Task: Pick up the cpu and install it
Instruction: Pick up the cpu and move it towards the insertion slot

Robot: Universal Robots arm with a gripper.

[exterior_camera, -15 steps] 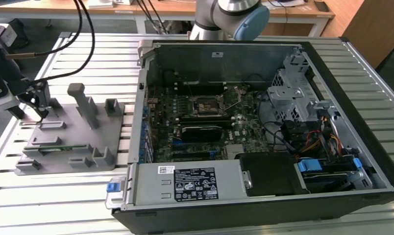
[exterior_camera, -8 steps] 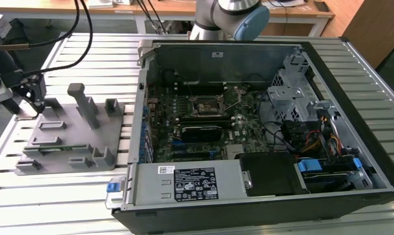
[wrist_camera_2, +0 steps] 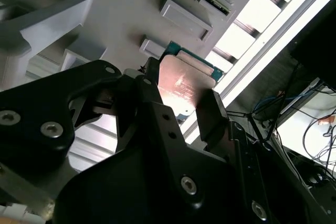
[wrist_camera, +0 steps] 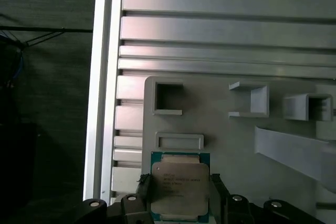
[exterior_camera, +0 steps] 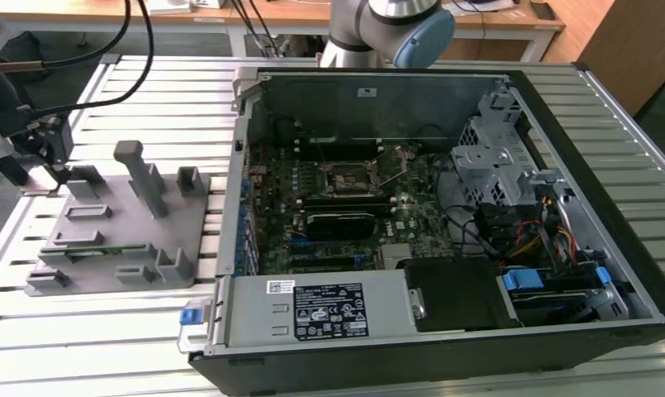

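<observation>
Fixture plate's tall post and blocks are sticking up near the hand. PC case is crowding the plate's edge on the exterior view's right, and the desk is standing beyond it.

Arm: grey joints with a blue cap, at the upper edge of the exterior view. Tool: low at that view's left, pointing down. In the first wrist view its black fingers grip opposite edges of the cpu.
</observation>
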